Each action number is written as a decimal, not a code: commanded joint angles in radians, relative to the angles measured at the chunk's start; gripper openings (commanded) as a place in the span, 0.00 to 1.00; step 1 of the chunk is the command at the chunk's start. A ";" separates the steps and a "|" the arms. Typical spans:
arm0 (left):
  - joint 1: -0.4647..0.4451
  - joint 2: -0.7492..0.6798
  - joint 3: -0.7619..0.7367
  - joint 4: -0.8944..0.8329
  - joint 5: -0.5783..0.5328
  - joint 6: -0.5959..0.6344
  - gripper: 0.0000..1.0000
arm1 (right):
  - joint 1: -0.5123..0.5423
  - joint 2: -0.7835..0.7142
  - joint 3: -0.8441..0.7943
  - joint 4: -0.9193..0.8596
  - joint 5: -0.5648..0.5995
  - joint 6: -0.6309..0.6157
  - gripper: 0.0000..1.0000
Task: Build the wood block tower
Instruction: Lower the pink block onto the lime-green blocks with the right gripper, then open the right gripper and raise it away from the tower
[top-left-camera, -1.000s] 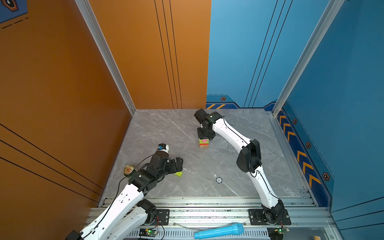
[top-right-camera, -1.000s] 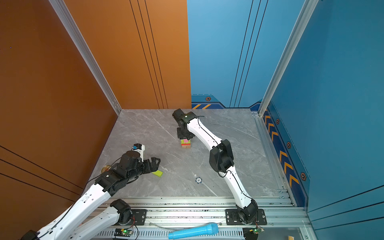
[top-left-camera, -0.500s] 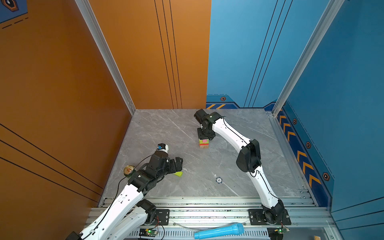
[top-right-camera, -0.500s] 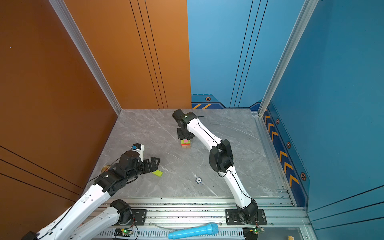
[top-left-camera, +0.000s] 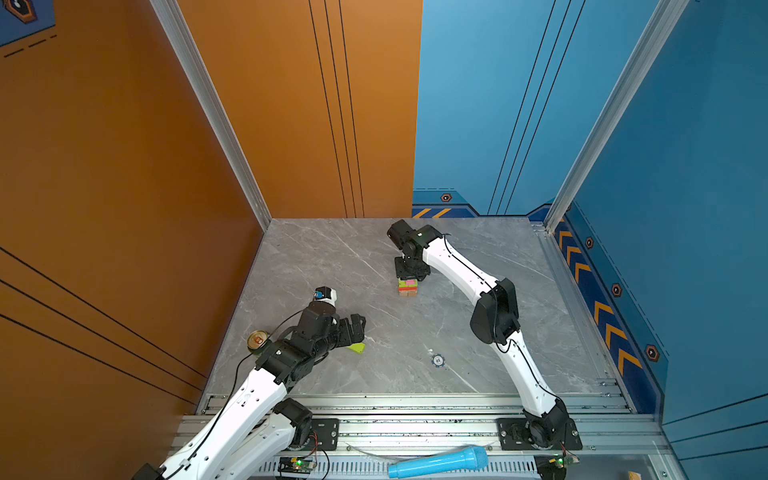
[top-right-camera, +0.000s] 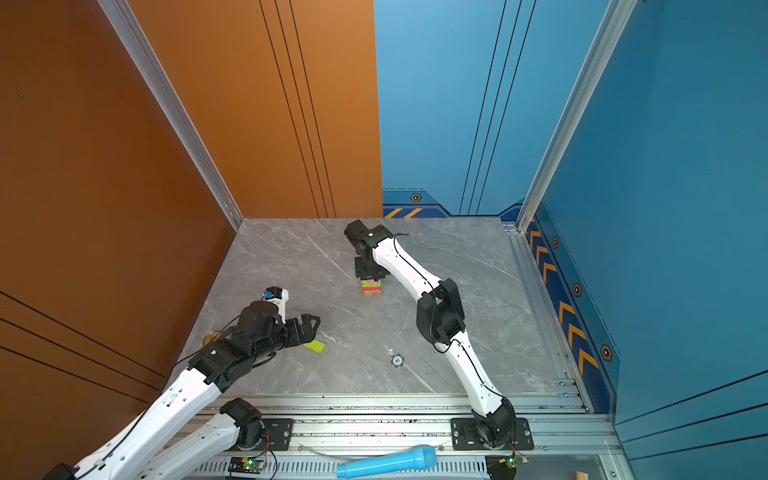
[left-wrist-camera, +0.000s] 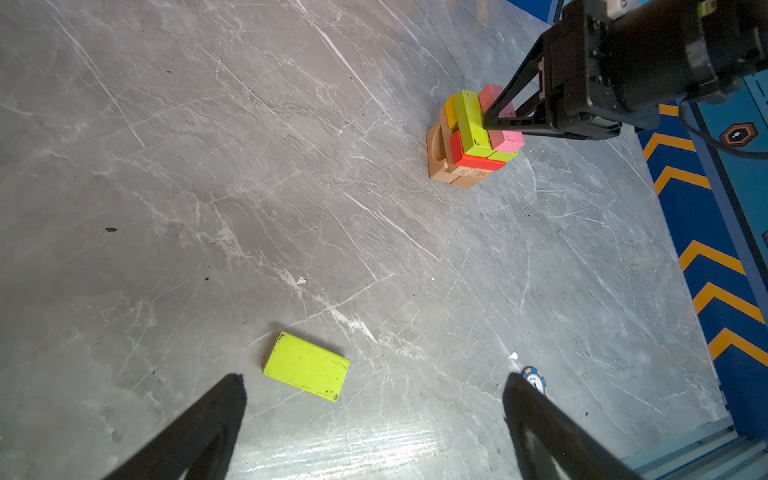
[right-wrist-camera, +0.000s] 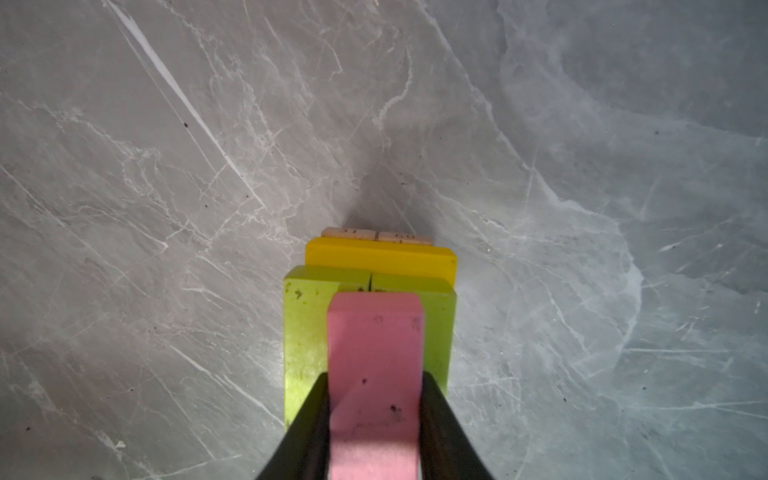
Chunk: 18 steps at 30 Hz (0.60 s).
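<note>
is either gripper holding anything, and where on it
The right gripper pinches the pink block by its two long sides; the left gripper is open and empty.

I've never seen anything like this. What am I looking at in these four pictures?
These are two white robot arms, left and right, at a grey table. Two pictures look down from above; the other two come from a camera on each arm's wrist. The right arm's fingers pinch a pink block atop a tower of coloured wood blocks. The left arm's fingers are spread open near a loose lime green block. A drink can and a round token also sit there.
</note>
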 joint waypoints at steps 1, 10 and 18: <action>0.014 -0.014 -0.018 0.000 0.014 0.020 0.98 | -0.003 0.013 0.034 -0.038 0.028 0.024 0.34; 0.016 -0.021 -0.018 0.000 0.012 0.017 0.98 | -0.002 0.017 0.044 -0.038 0.022 0.043 0.35; 0.018 -0.028 -0.020 -0.001 0.012 0.016 0.98 | 0.000 0.021 0.046 -0.038 0.022 0.055 0.39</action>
